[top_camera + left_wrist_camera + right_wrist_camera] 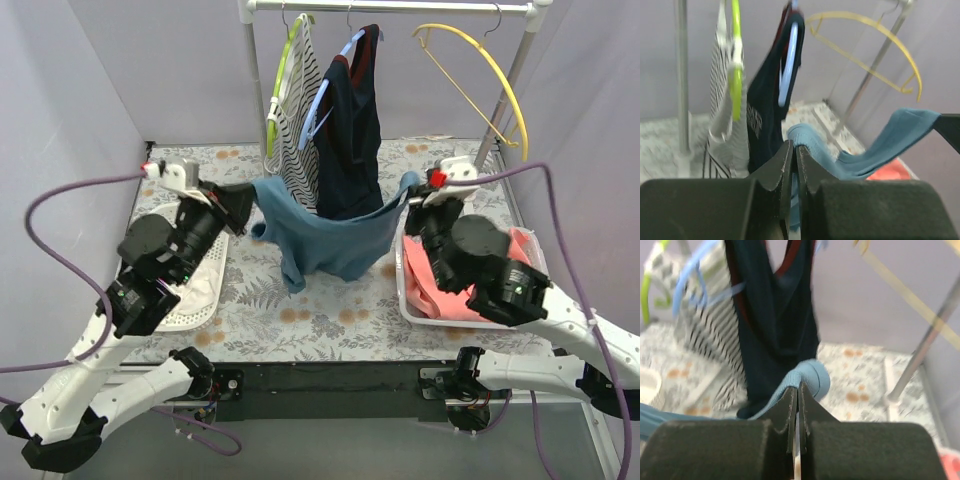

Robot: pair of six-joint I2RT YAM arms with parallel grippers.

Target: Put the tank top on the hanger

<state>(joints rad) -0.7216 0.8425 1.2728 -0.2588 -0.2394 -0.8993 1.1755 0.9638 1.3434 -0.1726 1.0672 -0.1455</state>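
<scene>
The teal-blue tank top (325, 238) hangs stretched between my two grippers above the table, in front of the rail. My left gripper (246, 196) is shut on its left strap (807, 145). My right gripper (413, 192) is shut on its right strap (812, 377). The yellow hanger (480, 70) hangs by its hook at the right end of the rail, above and behind my right gripper. It also shows in the left wrist view (875, 45), beyond the stretched fabric.
On the rail (400, 8) hang a striped top on a lime green hanger (290, 110) and a dark navy garment on a light blue hanger (350, 125). A white bin with pink cloth (460, 285) stands at the right. A white basket (195, 290) stands at the left.
</scene>
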